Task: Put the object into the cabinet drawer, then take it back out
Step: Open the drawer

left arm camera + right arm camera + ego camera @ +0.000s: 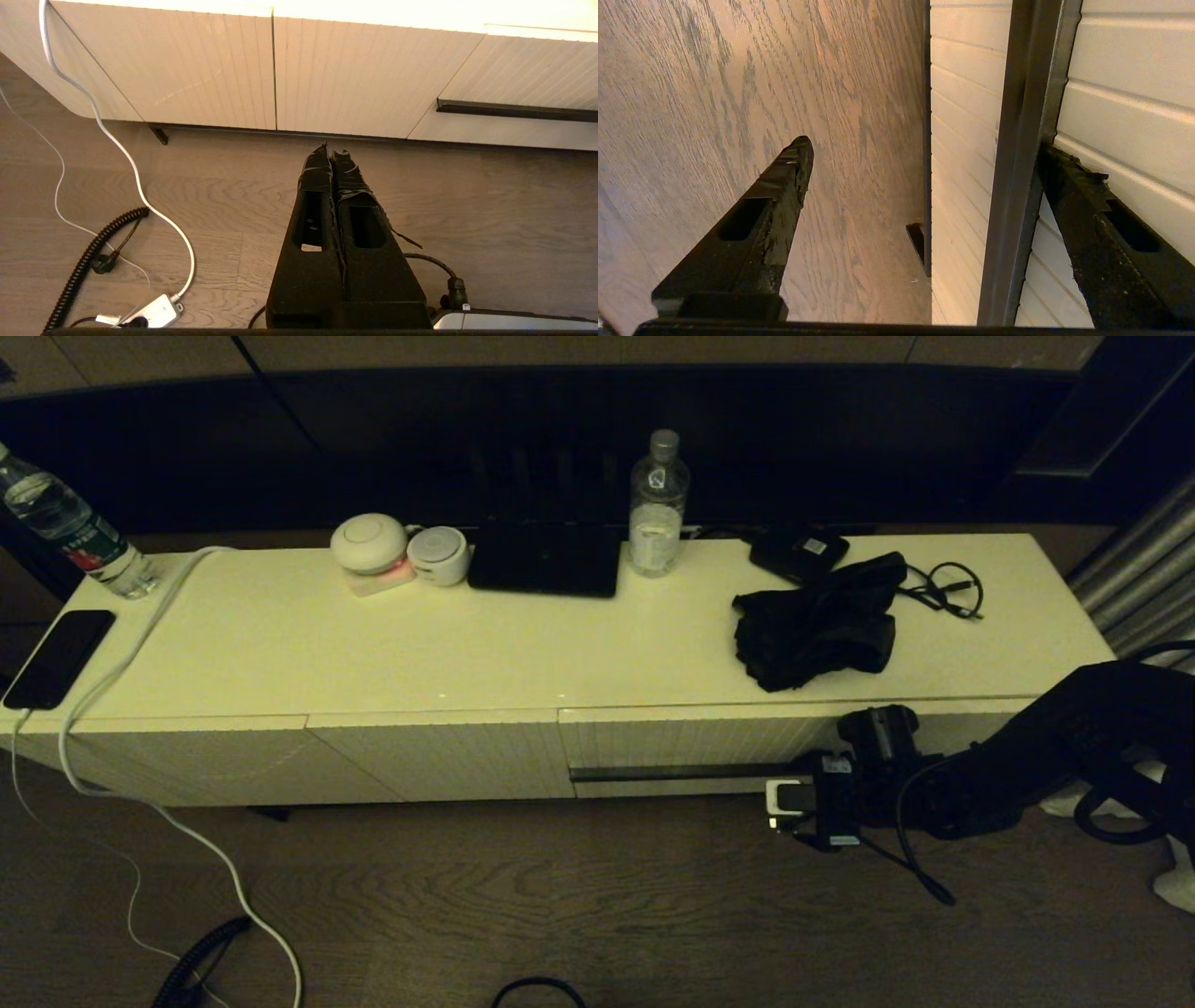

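My right gripper (pixel 924 154) spread wide at the drawer (pixel 691 739) handle slot (pixel 1020 163), one finger hooked in it, black bundle (pixel 814 625) on the cabinet top (pixel 373 644), my left gripper (pixel 331 154) pressed together above the floor (pixel 490 210)

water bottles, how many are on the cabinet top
2. One water bottle stands upright at the back, right of the flat black item. The other bottle leans at the far left corner, partly cut off by the frame. None seems hidden.

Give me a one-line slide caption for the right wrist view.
Right gripper open at the closed cabinet drawer, one finger against its dark slot handle, the other over the wood floor.
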Controlling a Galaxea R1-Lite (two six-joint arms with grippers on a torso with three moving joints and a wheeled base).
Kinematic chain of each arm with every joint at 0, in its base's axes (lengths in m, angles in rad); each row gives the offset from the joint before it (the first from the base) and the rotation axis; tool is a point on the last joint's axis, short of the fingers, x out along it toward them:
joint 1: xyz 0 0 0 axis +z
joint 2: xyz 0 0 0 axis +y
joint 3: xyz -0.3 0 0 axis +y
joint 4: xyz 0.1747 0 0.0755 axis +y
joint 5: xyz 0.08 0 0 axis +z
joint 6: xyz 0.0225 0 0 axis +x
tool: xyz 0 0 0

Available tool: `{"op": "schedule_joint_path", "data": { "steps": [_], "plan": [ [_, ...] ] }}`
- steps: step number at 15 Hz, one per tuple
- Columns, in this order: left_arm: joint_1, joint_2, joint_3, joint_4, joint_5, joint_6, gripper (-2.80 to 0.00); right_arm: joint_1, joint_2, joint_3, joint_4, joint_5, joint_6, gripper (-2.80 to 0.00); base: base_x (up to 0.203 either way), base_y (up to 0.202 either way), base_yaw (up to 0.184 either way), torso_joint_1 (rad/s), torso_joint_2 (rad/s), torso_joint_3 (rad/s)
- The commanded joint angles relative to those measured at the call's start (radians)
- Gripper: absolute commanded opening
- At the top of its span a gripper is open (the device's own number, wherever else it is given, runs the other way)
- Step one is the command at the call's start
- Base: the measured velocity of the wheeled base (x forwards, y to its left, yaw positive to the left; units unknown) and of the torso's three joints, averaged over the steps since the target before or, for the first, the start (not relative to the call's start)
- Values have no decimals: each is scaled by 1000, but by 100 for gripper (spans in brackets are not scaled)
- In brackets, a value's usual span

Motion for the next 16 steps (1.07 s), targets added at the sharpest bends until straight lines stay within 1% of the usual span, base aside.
{"op": "schedule_joint_path", "data": {
  "steps": [1,4,5,12,14,16],
  "plan": [
    [0,-2,0,0,0,0,-280,2,-8,26,8,0,3,0,0,0,0,0,0,0],
    [0,-2,0,0,0,0,-280,11,-25,84,8,-8,55,0,0,0,0,0,0,0],
    [0,-2,0,0,0,0,-280,13,-27,98,6,-18,56,0,0,0,0,0,0,0],
    [0,-2,0,0,0,0,-280,22,-31,176,-3,-17,57,0,0,0,0,0,0,0],
    [0,-2,0,0,0,0,-280,23,-54,261,-28,-14,61,0,0,0,0,0,0,0],
    [0,-2,0,0,0,0,-280,36,-62,324,-92,-15,101,0,0,0,0,0,0,0]
  ]
}}
